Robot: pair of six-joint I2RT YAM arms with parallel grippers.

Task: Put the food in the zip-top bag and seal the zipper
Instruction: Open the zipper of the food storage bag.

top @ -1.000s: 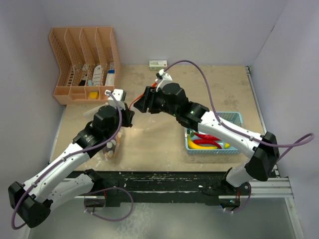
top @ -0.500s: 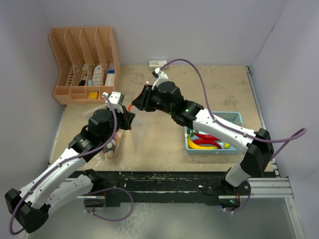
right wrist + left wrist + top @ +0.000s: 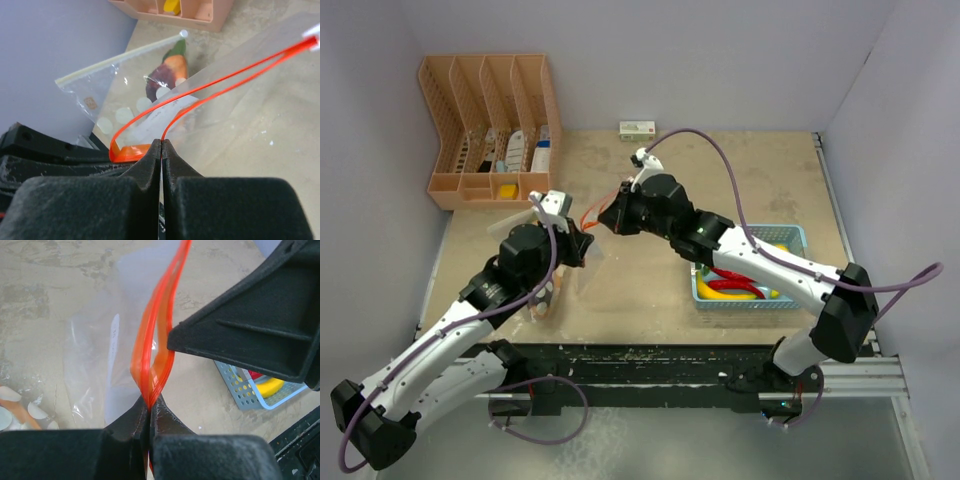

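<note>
The clear zip-top bag (image 3: 95, 350) hangs between my two grippers over the middle-left of the table. Its red-orange zipper (image 3: 157, 335) gapes open in a loop (image 3: 150, 112). My left gripper (image 3: 149, 402) is shut on the zipper's end, where both lips meet. My right gripper (image 3: 161, 142) is shut on one lip of the zipper alone, close beside the left gripper (image 3: 578, 245). The food, a yellow banana piece (image 3: 720, 291) and red chili peppers (image 3: 735, 275), lies in the basket at the right.
The light blue basket (image 3: 792, 232) stands near the right arm. A second clear bag with white dots (image 3: 150, 85), holding green and orange pieces, lies under the left arm. A pink desk organizer (image 3: 490, 130) and a small white box (image 3: 638, 128) are at the back.
My right gripper was open and has shut on one lip of the zipper, dropping slightly toward the left gripper. The left gripper kept its grip and shifted a little toward the front.
</note>
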